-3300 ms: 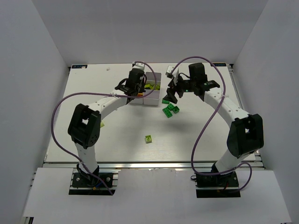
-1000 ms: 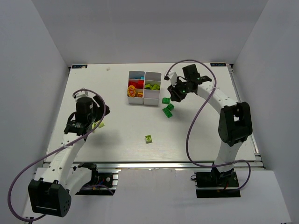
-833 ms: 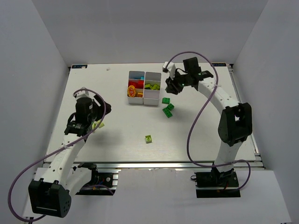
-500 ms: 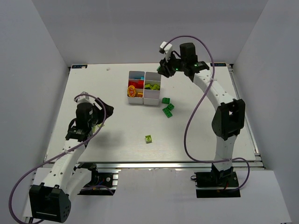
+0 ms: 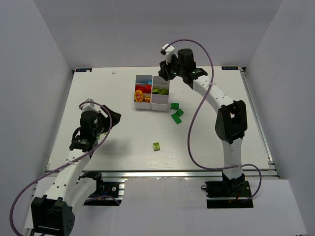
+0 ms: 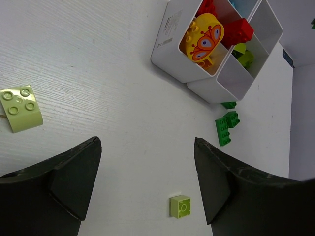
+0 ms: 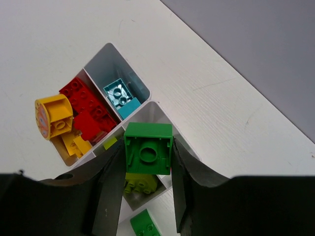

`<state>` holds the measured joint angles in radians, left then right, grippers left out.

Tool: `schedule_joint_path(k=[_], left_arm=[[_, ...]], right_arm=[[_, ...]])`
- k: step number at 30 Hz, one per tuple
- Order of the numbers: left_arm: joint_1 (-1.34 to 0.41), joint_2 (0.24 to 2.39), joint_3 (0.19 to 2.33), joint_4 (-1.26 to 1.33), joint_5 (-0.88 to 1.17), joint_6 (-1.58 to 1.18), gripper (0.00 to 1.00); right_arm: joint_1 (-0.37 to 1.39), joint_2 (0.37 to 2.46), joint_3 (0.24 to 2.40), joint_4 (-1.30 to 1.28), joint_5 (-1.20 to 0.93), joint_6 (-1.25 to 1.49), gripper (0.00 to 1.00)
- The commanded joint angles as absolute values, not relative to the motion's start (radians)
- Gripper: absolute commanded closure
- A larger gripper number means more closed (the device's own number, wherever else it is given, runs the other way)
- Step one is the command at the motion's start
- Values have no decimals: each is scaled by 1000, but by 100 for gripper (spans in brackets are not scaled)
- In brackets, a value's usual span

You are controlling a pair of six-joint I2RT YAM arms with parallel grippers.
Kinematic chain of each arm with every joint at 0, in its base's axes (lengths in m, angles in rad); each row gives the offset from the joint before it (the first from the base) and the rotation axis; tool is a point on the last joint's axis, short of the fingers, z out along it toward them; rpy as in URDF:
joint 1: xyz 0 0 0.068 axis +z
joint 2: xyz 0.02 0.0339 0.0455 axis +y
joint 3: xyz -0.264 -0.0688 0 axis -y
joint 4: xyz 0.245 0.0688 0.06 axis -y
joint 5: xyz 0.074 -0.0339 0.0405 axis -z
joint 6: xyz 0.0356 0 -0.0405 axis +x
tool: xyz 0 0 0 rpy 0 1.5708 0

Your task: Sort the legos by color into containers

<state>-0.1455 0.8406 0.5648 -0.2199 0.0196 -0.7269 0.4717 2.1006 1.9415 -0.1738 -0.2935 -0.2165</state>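
My right gripper is shut on a dark green lego, held underside-up over the far right compartment of the white containers. Below it lies a lime lego. Other compartments hold a light blue brick, red bricks and a yellow round piece. My left gripper hangs open and empty over the table's left side. Loose legos lie there: a flat lime one, a small lime cube and dark green ones.
White walls close in the table at the back and on both sides. The right arm arches over the table's right half, its purple cable looping above the surface. One more dark green brick lies just right of the containers.
The right gripper lifted a dark green lego from beside the others and carried it left and far, over the containers. The left arm drew back toward the near left.
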Motion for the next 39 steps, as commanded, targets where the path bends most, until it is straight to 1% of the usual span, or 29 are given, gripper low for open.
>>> schedule_joint_path(k=[1, 3, 6, 7, 9, 10, 13, 18, 23, 24, 26, 27, 30, 33, 35, 36, 37, 39], left_arm=[[-141, 845, 566, -190, 37, -733, 15], [-140, 856, 568, -186, 41, -736, 15], [-141, 865, 572, -184, 48, -738, 15], [-140, 867, 574, -187, 48, -736, 14], [-141, 874, 578, -190, 49, -733, 15], [-141, 876, 581, -192, 51, -733, 14], [-141, 884, 586, -195, 54, -732, 14], [-141, 888, 589, -192, 57, -736, 14], [-141, 896, 598, -196, 57, -733, 14], [-141, 896, 603, -198, 57, -733, 14], [-141, 899, 604, -199, 57, -732, 14], [-141, 900, 607, -201, 57, -730, 14], [-141, 902, 606, -195, 57, -732, 14], [-141, 903, 609, -195, 60, -733, 14], [-141, 902, 614, -199, 58, -730, 14], [-141, 897, 614, -202, 57, -730, 14], [-141, 894, 612, -202, 54, -730, 14], [-141, 887, 604, -196, 54, -733, 15]], right_arm=[[476, 2117, 1970, -117, -265, -202, 100], [477, 2129, 1954, -109, -259, -213, 100], [477, 2146, 1951, -97, -247, -225, 97], [476, 2152, 1951, -94, -244, -232, 94], [477, 2164, 1951, -81, -241, -238, 91], [477, 2167, 1953, -81, -239, -238, 87], [476, 2178, 1953, -83, -248, -242, 79], [477, 2192, 1941, -86, -249, -253, 70], [477, 2200, 1933, -86, -249, -258, 56], [477, 2201, 1934, -86, -247, -259, 51], [476, 2200, 1933, -86, -247, -261, 47], [477, 2198, 1933, -86, -248, -264, 42], [477, 2191, 1933, -89, -253, -267, 38], [474, 2171, 1934, -109, -264, -264, 36], [465, 2131, 1931, -147, -288, -290, 34], [460, 2114, 1924, -162, -331, -313, 31], [447, 2074, 1913, -179, -363, -363, 31], [408, 2005, 1853, -242, -503, -417, 32]])
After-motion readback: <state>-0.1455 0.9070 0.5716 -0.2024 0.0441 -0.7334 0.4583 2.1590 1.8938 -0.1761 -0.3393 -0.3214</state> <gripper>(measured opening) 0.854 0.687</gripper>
